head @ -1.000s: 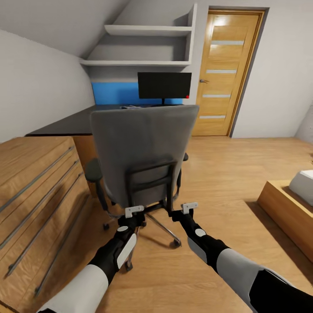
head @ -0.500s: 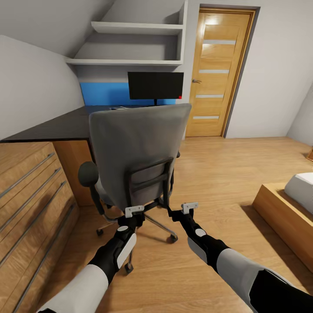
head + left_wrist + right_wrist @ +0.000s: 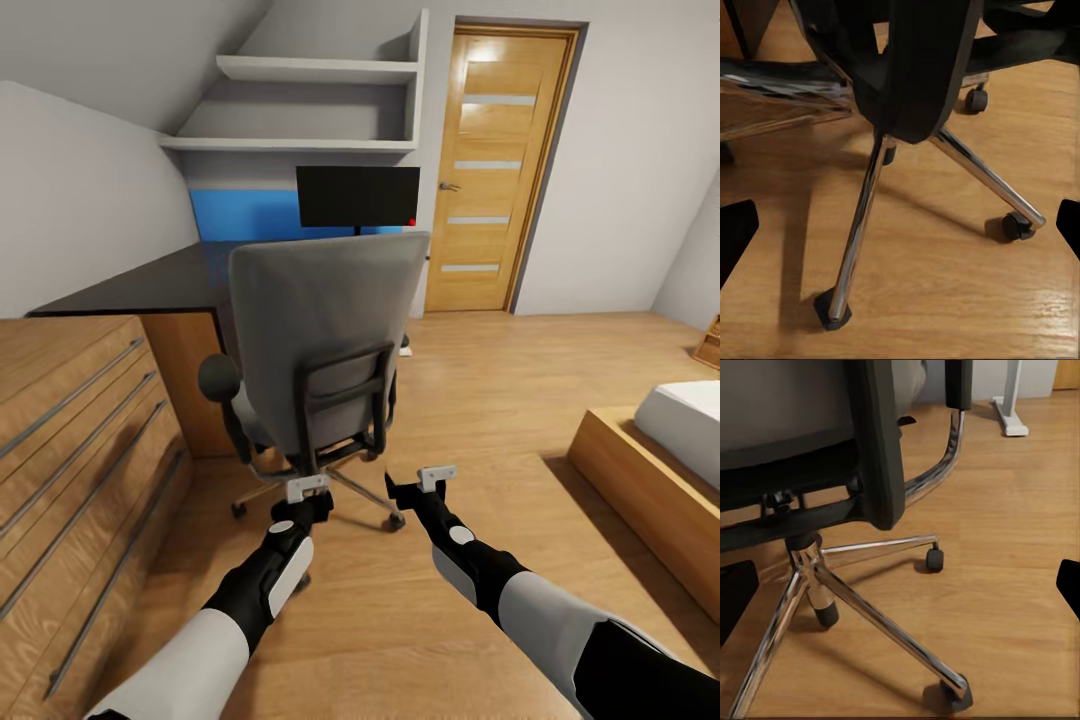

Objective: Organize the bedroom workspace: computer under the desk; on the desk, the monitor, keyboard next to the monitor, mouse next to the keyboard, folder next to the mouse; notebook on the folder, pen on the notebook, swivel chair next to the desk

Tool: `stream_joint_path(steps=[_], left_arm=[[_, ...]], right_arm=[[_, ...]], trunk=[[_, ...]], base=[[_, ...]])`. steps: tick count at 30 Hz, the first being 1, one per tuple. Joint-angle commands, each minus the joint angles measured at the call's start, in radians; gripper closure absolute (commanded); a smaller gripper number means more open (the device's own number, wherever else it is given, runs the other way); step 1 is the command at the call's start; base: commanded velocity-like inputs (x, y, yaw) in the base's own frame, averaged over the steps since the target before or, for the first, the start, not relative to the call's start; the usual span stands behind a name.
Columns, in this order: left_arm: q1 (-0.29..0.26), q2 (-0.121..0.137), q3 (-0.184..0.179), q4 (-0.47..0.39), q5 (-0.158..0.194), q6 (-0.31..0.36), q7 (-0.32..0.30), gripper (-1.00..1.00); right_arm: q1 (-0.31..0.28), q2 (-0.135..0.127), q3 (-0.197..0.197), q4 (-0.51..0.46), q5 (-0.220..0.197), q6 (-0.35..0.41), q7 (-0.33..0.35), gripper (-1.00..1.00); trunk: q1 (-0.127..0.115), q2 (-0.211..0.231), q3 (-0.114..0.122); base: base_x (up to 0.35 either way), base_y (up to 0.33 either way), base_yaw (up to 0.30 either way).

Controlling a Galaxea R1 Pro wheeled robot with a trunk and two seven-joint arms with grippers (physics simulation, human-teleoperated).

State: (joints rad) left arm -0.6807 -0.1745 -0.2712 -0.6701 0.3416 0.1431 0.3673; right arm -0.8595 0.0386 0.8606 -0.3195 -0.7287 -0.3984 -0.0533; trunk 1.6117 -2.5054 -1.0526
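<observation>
Fingers of both the left gripper [image 3: 309,487] and right gripper [image 3: 436,477] spread apart, empty, just behind the swivel chair [image 3: 320,350].

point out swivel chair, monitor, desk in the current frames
swivel chair [image 3: 320,330], head view, on the back of the grey backrest.
monitor [image 3: 357,195], head view, middle of the black screen.
desk [image 3: 150,285], head view, bare glossy black top, left of the chair.

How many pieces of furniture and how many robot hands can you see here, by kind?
swivel chair: 1
desk: 1
chest of drawers: 1
bed: 1
wall shelves: 2
grippers, left gripper and right gripper: 2
Total: 8
</observation>
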Motion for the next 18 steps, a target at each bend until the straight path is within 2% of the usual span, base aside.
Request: stream_joint_path(steps=[1,12,18], left_arm=[[0.0,0.0,-0.002,-0.001,0.006,0.004,0.007,-1.0],[0.0,0.001,0.001,0.063,0.007,-0.001,0.014,-1.0],[0.0,0.056,0.004,0.115,0.007,-0.002,0.015,-1.0]], right_arm=[[-0.001,0.0,0.008,0.0,-0.006,-0.003,-0.006,-1.0],[-0.001,-0.002,-0.004,0.0,-0.011,0.033,-0.02,-1.0],[-0.001,-0.013,-0.033,0.0,-0.012,0.095,-0.045,-1.0]], trunk=[[0.0,0.0,-0.001],[0.0,0.0,-0.001],[0.0,0.0,-0.001]], base=[[-0.104,0.0,0.0],[-0.035,0.0,0.0],[-0.004,0.0,0.0]])
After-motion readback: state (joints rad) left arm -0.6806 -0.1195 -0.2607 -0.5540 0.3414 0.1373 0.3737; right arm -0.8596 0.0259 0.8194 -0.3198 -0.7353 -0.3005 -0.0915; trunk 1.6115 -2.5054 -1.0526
